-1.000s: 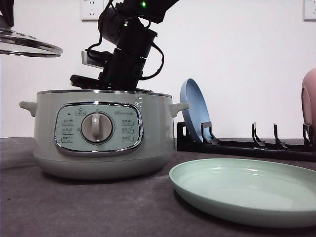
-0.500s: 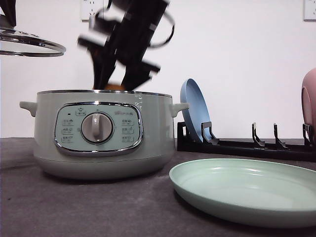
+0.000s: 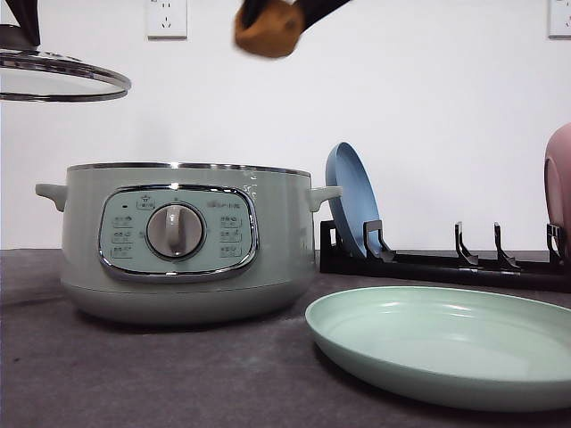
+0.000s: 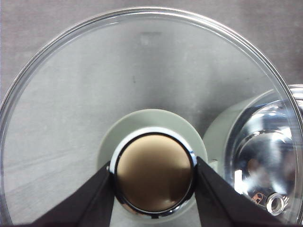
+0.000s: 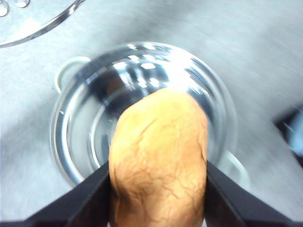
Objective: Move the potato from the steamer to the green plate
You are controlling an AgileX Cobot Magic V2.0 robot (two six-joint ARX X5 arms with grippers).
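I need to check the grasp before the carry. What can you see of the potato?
The potato is an oval, orange-brown tuber with finely cracked, matte skin. The right gripper holds it, one black finger pressed on each side. It hangs in the air high above the open steamer, whose shiny bowl lies straight below it in the right wrist view. In the front view it appears slightly blurred at the top edge, up and left of the green plate. Nothing but the fingers touches it.

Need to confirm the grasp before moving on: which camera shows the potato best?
The right wrist view: the potato is large and sharp there, clamped between the right gripper fingers above the open steamer. The front view catches it only as a blurred lump at the top edge.
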